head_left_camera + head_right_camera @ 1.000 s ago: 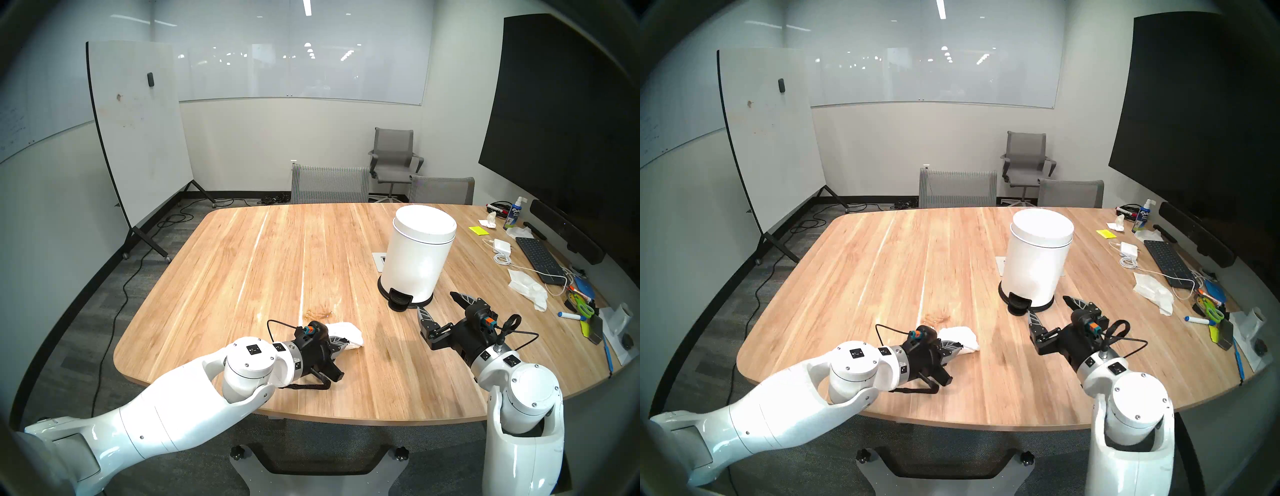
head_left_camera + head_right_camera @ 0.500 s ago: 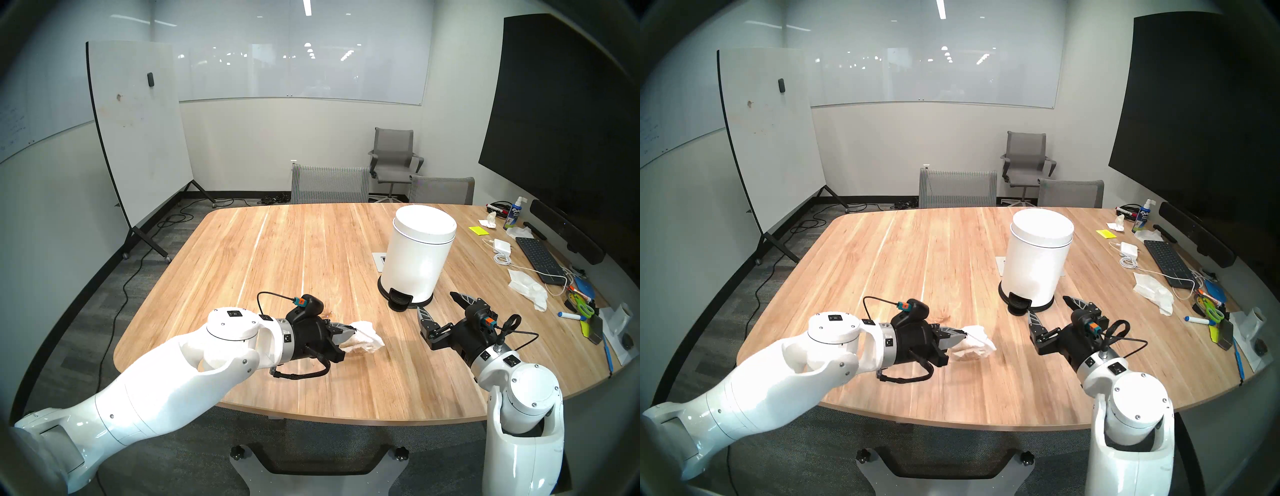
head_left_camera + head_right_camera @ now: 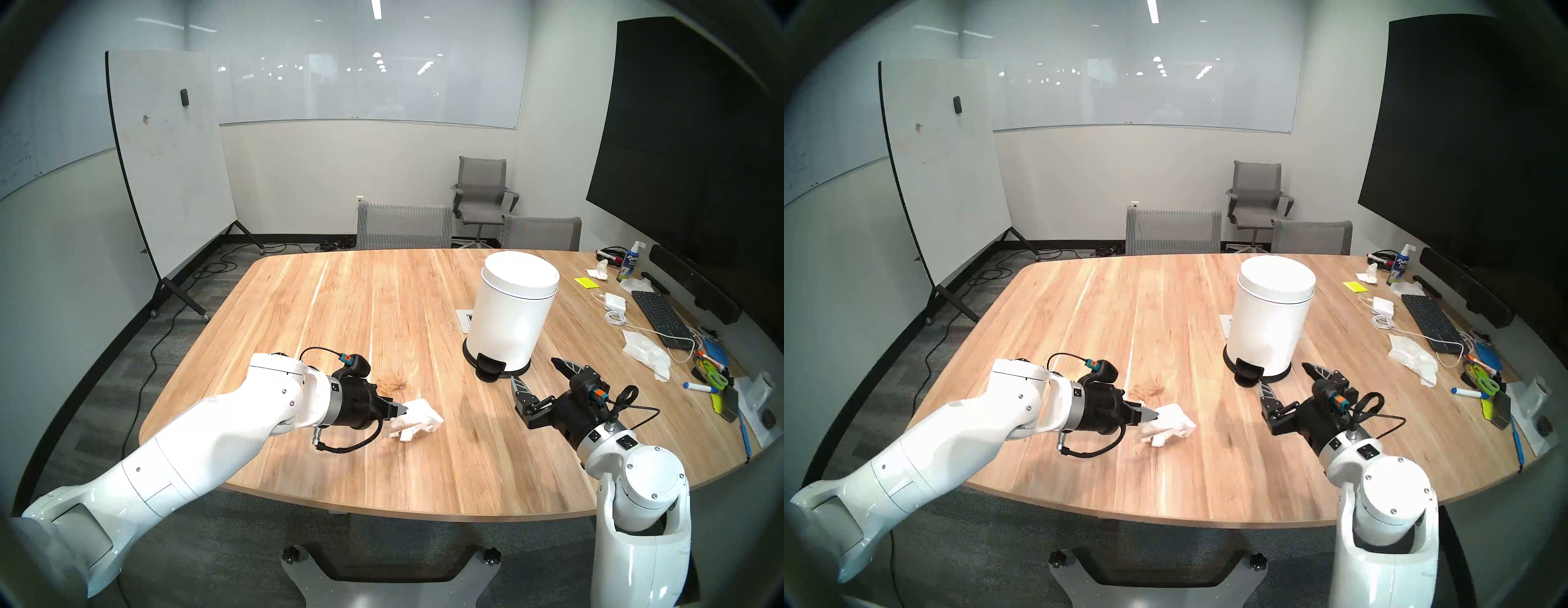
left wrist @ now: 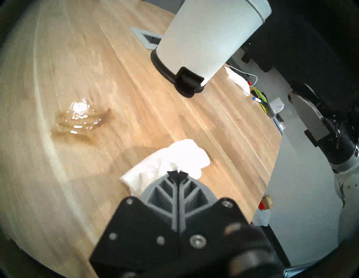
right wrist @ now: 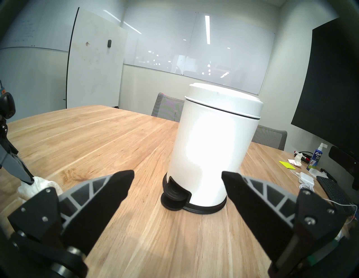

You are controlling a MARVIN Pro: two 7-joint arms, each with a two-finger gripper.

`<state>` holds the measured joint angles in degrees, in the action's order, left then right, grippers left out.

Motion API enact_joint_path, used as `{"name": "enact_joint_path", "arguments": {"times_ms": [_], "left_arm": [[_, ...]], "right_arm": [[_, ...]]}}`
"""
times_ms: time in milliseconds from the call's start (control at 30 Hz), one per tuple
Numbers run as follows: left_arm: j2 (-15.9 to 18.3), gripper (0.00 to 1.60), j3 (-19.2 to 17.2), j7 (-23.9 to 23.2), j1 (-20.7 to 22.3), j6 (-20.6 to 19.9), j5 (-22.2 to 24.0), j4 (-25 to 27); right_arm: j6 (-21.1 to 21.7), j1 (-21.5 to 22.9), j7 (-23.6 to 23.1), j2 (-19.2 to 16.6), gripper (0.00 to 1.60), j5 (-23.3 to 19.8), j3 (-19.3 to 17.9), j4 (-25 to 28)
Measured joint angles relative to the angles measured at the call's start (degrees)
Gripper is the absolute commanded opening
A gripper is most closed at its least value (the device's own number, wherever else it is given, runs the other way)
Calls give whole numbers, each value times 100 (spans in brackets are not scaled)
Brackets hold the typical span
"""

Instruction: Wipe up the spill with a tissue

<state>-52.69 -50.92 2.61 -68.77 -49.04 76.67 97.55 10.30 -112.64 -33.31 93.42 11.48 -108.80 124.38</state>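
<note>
Head views: left gripper (image 3: pixel 401 411) clamped on crumpled tissue (image 3: pixel 418 420), now lifted off the table (image 3: pixel 297 305) and rolled since a second ago; spill (image 3: pixel 388 384) just behind it, uncovered, so wiping is unfinished
Left wrist: smeared amber spill (image 4: pixel 81 120) glistens
Right wrist: right gripper (image 5: pixel 177 186) spread wide, empty, facing bin (image 5: pixel 215 147)

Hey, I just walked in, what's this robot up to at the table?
It is cleaning up a spill. The left gripper is shut on a crumpled white tissue, held just beside the amber spill on the wooden table, not on it. The liquid is not yet wiped up: it glistens in the left wrist view. The right gripper is open and holds nothing, near the pedal of the closed white pedal bin.
</note>
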Motion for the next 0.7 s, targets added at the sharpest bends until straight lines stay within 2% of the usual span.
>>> {"name": "enact_joint_path", "arguments": {"times_ms": [100,300,333,367,400,433,467,700], "left_arm": [[-152,0,-14,231,117,-204,139,-315],[-361,0,-28,459,276,-308,232,-729],[-380,48,-28,470,291,-309,234,-766],[-418,73,-28,487,322,-308,235,-842],[-434,131,-28,488,336,-302,233,-873],[-447,147,-28,488,347,-289,231,-899],[-463,160,-28,471,363,-249,213,-929],[-378,160,-69,230,341,-7,45,-680]], "right_arm": [[0,0,0,0,160,0,0,1],[0,0,0,0,160,1,0,2],[0,0,0,0,160,1,0,2],[0,0,0,0,160,1,0,3],[0,-1,0,0,160,1,0,3],[0,-1,0,0,160,1,0,3],[0,-1,0,0,160,1,0,3],[0,-1,0,0,160,1,0,3]]}}
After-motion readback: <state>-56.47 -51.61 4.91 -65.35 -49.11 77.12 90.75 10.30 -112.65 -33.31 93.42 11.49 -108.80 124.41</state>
